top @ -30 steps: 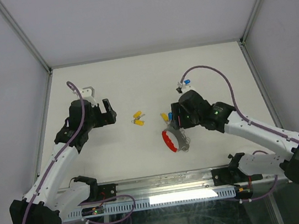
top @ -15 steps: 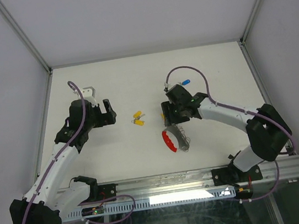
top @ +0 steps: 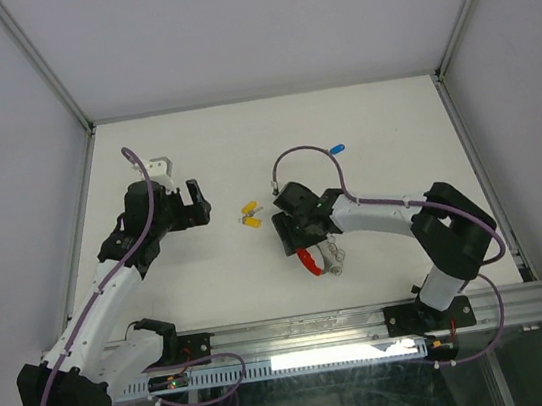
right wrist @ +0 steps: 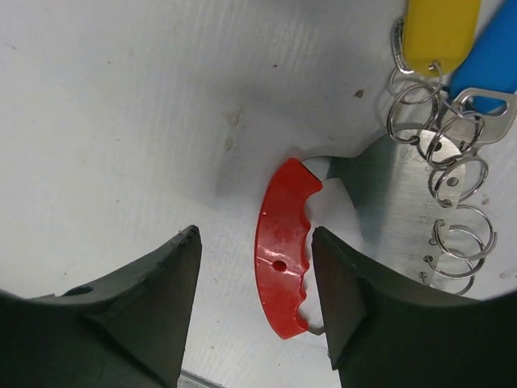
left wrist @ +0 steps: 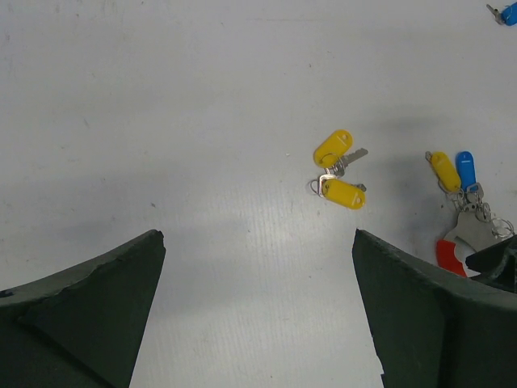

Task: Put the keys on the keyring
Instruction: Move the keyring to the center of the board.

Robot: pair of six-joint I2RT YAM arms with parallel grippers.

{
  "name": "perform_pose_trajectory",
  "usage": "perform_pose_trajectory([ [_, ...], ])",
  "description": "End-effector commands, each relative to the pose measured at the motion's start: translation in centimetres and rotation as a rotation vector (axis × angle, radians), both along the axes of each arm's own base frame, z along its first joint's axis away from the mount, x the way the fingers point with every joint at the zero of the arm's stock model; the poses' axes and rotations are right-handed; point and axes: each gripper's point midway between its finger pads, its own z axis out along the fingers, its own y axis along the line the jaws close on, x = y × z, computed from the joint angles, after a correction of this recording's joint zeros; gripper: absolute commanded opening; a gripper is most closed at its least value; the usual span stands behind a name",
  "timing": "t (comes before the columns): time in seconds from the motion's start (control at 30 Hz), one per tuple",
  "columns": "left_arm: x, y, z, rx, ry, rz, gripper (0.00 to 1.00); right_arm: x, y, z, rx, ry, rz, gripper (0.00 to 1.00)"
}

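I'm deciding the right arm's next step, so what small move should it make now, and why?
Probably lower the right gripper and close on the red strip of the keyring: its jaws stand open with the strip between them in the wrist view, and it holds nothing yet.

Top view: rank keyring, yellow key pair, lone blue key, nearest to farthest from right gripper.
1. keyring, at the right gripper, red strip between its fingers.
2. yellow key pair, table centre, toward the left arm.
3. lone blue key, back right.
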Motion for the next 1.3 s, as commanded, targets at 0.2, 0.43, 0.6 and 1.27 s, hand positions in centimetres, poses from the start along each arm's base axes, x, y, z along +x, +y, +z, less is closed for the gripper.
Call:
perform_pose_trajectory([
  [0.2, 0.4, -0.9, 1.5, -0.046, -0.047, -0.038, 0.99, 1.8, 1.2, -0.1, -0.073, -0.1, -0.008, 0.6],
  [0.43, 0.4, -0.5, 1.8, -0.038, -0.064, -0.02, 0.99, -1.1, 2.9, -1.3, -0.018, -0.041, 0.153, 0.6],
  [0.6, 0.5, -0.3, 1.8, -0.032, -0.067, -0.009, 0.99, -5.0, 2.7, -1.1, 0.024, 0.017, 0.308, 0.6],
  [1.27, 0.8, -0.7, 1.2, -0.029, -0.04, -0.025, 0.99, 0.0, -0.8, 6.9, 0.082, -0.197, -0.133, 0.35],
])
